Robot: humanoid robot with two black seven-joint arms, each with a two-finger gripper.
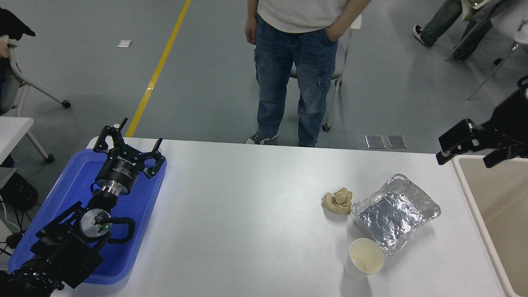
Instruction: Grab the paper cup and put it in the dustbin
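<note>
My right gripper (470, 148) hangs at the table's far right corner, over the rim of the dustbin (468, 190), fingers spread and holding nothing. My left gripper (128, 145) is parked over the blue tray (70, 181), fingers likewise apart. The paper cup (364, 258) stands upright near the table's (247, 206) front edge, just beside the foil-wrapped box (396, 212), well apart from my right gripper. To reach it cleanly, I judge I should come in from the side away from the foil and close gently on the wall below the rim. The cup is plain white, tapered, cream inside, with a rolled rim; it appears undented.
</note>
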